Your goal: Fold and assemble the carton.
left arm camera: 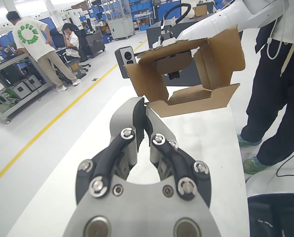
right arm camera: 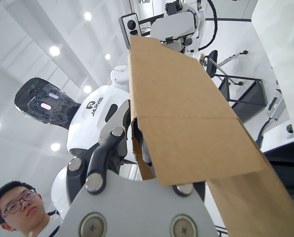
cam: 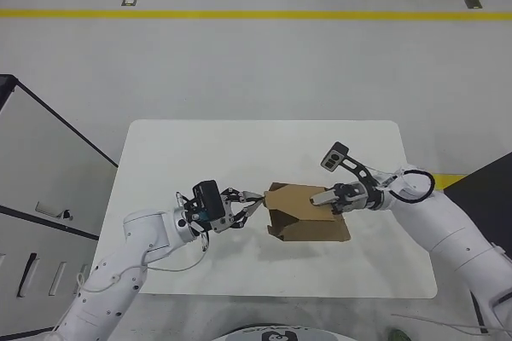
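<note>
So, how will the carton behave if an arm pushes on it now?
Probably light: the carton is thin, hollow cardboard, held by one edge in the right gripper. The board looks stiff, but the flaps splay loose at their creases, so a push would likely hinge or skew it rather than slide it.

White rectangular table [cam: 239,145] at centre; yellow floor stripe [cam: 256,14] at 12 o'clock, grey cabinet [cam: 34,162] at 9 o'clock.
</note>
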Robot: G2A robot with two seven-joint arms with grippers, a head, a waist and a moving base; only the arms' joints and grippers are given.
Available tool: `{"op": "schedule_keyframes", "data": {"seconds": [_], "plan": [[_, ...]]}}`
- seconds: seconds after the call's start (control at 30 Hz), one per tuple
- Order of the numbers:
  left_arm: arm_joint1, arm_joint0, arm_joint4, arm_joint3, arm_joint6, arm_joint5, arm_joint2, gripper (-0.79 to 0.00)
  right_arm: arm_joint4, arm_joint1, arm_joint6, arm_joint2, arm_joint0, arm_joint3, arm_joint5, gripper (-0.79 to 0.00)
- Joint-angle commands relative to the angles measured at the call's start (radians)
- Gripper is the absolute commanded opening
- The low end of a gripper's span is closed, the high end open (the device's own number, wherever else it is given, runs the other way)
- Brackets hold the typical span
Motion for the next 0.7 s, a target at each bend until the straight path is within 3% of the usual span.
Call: {"op": "schedule_keyframes", "data": {"seconds": [0.0,0.67], "plan": [[0.0,0.0,0.0,-0.001,-0.001,0.002,0.0,-0.785,0.015,-0.003,0.0,-0.006,0.002,0.005,0.009,-0.785],[0.005,0.012,-0.013,-0.005,-0.025,0.012,0.003,-0.785,0.054,-0.021,0.0,-0.051,0.025,0.047,0.074,-0.785]]}}
